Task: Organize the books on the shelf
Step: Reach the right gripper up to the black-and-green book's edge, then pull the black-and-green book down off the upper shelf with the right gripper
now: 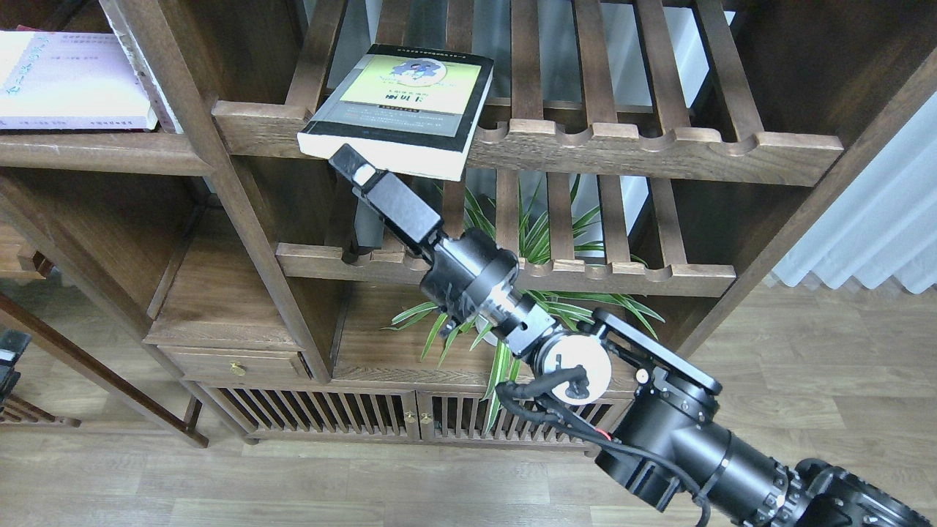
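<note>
The thick black-grey book [406, 99] with a yellow-green panel lies flat on the upper slatted rack [644, 150], its front edge overhanging the rail. My right gripper [350, 164] reaches up from the lower right. Its tip is just under the book's front left corner, and I cannot tell whether it touches. Its fingers are apart. The white book with a purple edge [69, 80] lies flat on the solid dark-brown shelf [102, 155] at the upper left. The red book is mostly out of view. A small dark part [9, 359] at the left edge may be my left arm.
A lower slatted rack [629, 277] sits below the upper one, and my right arm crosses in front of it. A green potted plant [542, 307] stands behind the arm. A slanted bookcase post [219, 183] separates the left shelf from the racks. A drawer and a slatted cabinet are below.
</note>
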### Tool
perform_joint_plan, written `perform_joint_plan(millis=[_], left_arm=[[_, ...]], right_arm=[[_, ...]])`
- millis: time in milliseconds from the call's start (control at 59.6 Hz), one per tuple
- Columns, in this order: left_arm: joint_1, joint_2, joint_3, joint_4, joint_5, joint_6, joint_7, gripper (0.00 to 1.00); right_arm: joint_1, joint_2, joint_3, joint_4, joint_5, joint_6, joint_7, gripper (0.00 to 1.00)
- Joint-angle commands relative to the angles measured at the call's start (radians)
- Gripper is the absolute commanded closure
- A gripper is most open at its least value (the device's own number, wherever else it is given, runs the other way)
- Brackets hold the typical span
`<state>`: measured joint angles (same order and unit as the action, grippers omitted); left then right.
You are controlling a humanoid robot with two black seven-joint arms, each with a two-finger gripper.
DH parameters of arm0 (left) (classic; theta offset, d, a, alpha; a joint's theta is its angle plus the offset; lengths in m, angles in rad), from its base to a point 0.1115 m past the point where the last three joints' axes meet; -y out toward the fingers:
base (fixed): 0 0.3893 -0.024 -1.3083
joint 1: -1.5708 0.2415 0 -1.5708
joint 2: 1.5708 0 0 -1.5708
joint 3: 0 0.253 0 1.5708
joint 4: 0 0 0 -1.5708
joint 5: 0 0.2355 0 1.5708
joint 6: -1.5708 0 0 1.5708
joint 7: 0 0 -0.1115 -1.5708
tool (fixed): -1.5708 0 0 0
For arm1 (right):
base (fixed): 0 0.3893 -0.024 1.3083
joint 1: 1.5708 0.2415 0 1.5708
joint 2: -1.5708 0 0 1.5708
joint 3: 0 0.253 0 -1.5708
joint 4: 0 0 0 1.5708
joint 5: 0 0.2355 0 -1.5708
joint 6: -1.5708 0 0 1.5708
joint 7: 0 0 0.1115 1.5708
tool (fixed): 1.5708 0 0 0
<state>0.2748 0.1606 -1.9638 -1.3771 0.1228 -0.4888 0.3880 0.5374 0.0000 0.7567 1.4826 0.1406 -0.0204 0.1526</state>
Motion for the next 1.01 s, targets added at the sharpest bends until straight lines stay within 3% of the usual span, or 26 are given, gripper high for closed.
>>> perform_joint_plan(millis=[0,84,302,503,604,721,990], left_arm=[[0.000,0.011,0.000,0.000,0.000,0.000,0.000,0.00],[-0.002,0.013,0.000,0.000,0.000,0.000,0.000,0.00],[-0.002,0.013,0.003,0.000,0.001,0.000,0.002,0.00],[0.000,0.025,0.002,0.000,0.001,0.000,0.000,0.00],[0.001,0.025,0.000,0.001,0.001,0.000,0.000,0.00],[0.006,0.025,0.002,0.004,0.000,0.000,-0.006,0.00],[0.024,0.016,0.086,0.015,-0.058,0.000,-0.012,0.00]], right_arm=[[0.013,0.000,0.021,-0.004,0.002,-0.019,-0.001,0.06],[0.013,0.000,0.029,-0.005,0.004,-0.029,-0.001,0.07],[0.012,0.000,0.056,-0.007,0.004,-0.062,-0.001,0.23],[-0.005,0.000,0.069,-0.005,0.002,-0.055,-0.016,0.61],[-0.031,0.000,0.066,0.001,0.002,-0.017,-0.047,0.97],[-0.063,0.000,0.055,0.005,0.001,0.057,-0.074,0.97],[-0.198,0.000,0.038,0.100,0.002,0.226,-0.079,0.97]])
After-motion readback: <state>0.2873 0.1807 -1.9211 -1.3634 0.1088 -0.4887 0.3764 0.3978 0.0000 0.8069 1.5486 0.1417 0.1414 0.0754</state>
